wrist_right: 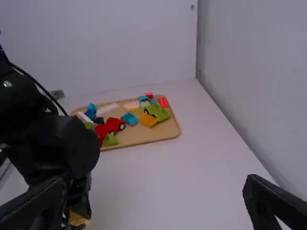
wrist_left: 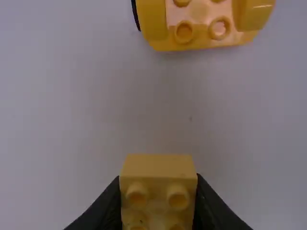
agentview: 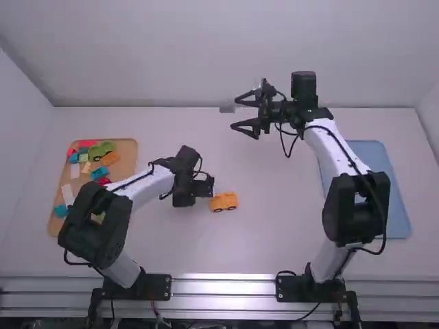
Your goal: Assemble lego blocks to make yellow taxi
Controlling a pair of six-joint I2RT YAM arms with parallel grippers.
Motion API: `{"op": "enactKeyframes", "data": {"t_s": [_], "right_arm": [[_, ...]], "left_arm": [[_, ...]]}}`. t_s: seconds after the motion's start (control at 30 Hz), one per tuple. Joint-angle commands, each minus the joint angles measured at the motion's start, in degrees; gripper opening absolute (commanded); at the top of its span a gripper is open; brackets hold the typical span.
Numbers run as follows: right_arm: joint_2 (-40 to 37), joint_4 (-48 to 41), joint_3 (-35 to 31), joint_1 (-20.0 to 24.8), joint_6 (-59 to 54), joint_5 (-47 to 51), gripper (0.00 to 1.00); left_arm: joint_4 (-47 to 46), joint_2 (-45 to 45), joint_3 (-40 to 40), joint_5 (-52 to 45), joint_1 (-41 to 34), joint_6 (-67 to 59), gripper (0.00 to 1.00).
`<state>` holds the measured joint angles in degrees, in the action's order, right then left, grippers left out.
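A white table [agentview: 274,247] spreads under both arms, smooth and pale, meeting a plain light back wall [agentview: 206,48] at its far side. Further pale walls stand at its left and right ends, and silvery metal rails [agentview: 226,296] run along the near edge beneath the arm bases.

Near the middle of that surface sits the yellow car base [agentview: 223,201], upright on its dark wheels. Just beside it is the left gripper [agentview: 208,186], its fingers closed about a yellow block [wrist_left: 158,196] — the block's hollow studs show between them, apart from the car base.

The right gripper [agentview: 240,114] is over the far part of the table, fingers spread wide with nothing between them.

At the left lies a wooden tray [agentview: 128,145] bearing a green car [wrist_right: 157,112], a red car [wrist_right: 114,125], an orange block [wrist_right: 148,120] and assorted blue, white, red and green pieces. A blue tray [agentview: 374,157] lies flat at the right, partly behind the right arm [agentview: 336,157].
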<state>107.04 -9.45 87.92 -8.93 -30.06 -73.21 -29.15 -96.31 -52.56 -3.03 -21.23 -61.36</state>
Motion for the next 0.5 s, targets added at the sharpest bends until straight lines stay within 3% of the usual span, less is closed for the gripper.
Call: {"op": "enactKeyframes", "data": {"t_s": [0.0, 0.3, 0.47], "right_arm": [[0.4, 0.0, 1.7, -0.1, 0.3, -1.8, 0.99], [0.4, 0.4, 1.7, -1.4, 0.3, -0.9, 0.99], [0.4, 0.2, 1.7, -1.9, 0.3, -0.6, 0.99]], "left_arm": [[0.8, -0.4, 2.4, -1.1, 0.1, -0.1, 0.02], [8.4, -1.4, 7.1, -4.9, 0.3, 2.4, 0.04], [10.9, -1.4, 7.3, -4.9, 0.3, 2.4, 0.29]]}}
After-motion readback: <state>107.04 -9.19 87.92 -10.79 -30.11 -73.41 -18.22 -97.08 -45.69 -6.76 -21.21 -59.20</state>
